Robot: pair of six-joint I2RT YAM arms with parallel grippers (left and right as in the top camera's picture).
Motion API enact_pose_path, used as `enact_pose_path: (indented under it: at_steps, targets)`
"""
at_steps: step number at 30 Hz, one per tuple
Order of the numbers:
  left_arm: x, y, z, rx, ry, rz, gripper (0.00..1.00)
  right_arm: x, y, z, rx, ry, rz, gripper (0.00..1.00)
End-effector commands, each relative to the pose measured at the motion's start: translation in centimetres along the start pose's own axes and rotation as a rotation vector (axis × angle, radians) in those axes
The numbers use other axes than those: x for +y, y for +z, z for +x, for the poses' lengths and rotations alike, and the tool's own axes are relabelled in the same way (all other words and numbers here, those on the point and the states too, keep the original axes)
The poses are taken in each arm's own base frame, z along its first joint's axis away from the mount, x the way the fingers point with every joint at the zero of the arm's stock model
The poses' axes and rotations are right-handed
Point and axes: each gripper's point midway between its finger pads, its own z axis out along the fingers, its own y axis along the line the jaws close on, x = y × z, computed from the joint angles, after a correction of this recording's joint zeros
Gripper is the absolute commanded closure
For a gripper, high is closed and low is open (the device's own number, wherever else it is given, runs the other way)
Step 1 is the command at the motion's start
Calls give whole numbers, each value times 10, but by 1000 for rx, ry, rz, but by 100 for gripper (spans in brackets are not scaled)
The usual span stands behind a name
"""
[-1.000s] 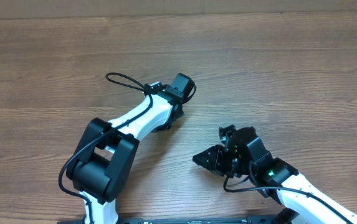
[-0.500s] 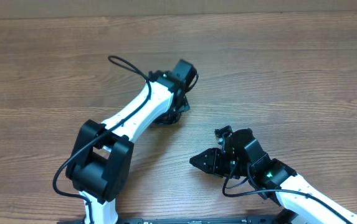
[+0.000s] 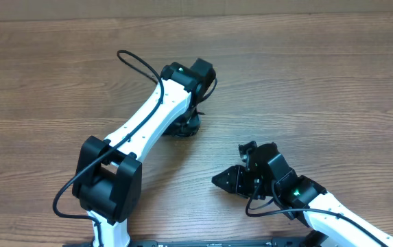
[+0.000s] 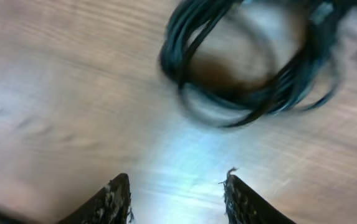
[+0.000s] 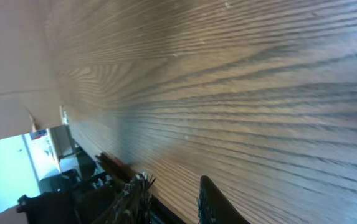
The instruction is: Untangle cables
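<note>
1. Overhead: 2 white-and-black arms over 1 wood table (image 3: 319, 68), with left arm (image 3: 148, 116) stretched toward centre and right arm (image 3: 333, 216) folded low near right front edge.
2. 2 thick black arm wires (image 3: 136, 63): 1 looping off left arm, 1 curled at right arm's wrist.
3. Seen from overhead, left arm's wrist blocking the spot below it; only a dark clump poking out, gripper or cord impossible to tell.
4. Left wrist view: cables (image 4: 177, 53) lying on table as 1 blurred black coil, ahead of left gripper (image 4: 175, 180) and apart from it.
5. Cords inside coil too blurred to count; plugs not made out.
6. Left gripper open: 2 fingers (image 4: 117, 199) spread, bare wood between, nothing held.
7. Right wrist view: right gripper (image 5: 172, 186) slightly open, 2 fingers with a narrow strip of wood between, gripping nothing, hanging low over table.
8. Right gripper well apart from left arm's wrist and the clump.
</note>
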Motion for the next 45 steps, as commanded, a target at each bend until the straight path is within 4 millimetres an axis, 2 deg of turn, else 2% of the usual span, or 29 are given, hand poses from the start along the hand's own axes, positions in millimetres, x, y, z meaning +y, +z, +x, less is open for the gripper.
enact_pose_path:
  at_steps: [1, 6, 8, 10, 13, 14, 16, 19, 22, 23, 25, 29, 34, 45]
  targets:
    - [1, -2, 1, 25, 170, 10, 45, -7, 0, -1, -18, -4, 27, 76]
    - [-12, -2, -12, -43, 542, 53, 33, -8, 0, -2, -26, -4, 31, 76]
    - [-18, -1, -18, -78, 636, 66, 28, -8, 0, -2, -27, -4, 32, 76]
    - [-23, 2, -22, -103, 731, 73, 33, -9, 0, -2, -25, -2, 34, 76]
    - [-26, 8, -20, -108, 835, 77, 56, -10, 0, -1, -21, 2, 41, 76]
    - [-25, 12, -16, -94, 878, 79, 60, -11, 0, 0, -19, 4, 44, 76]
    - [-22, 16, -12, -74, 911, 72, 64, -12, 0, 0, -17, 7, 49, 76]
    - [-16, 23, -4, -37, 980, 58, 60, -13, 0, 1, -14, 9, 53, 76]
    - [-13, 29, 0, -20, 1018, 52, 51, -13, 0, 1, -14, 9, 53, 75]
    - [-13, 32, 1, -22, 1027, 52, 51, -13, 0, 1, -14, 9, 53, 75]
    - [-15, 35, -1, -33, 1027, 56, 57, -13, 0, 1, -15, 9, 53, 75]
    - [-26, 40, -5, -74, 1018, 84, 82, -13, 0, 1, -15, 9, 53, 75]
    - [-34, 44, -10, -112, 989, 108, 94, -13, 0, 1, -15, 9, 53, 75]
    - [-47, 55, -20, -181, 896, 136, 96, -15, 0, 1, -13, 12, 58, 75]
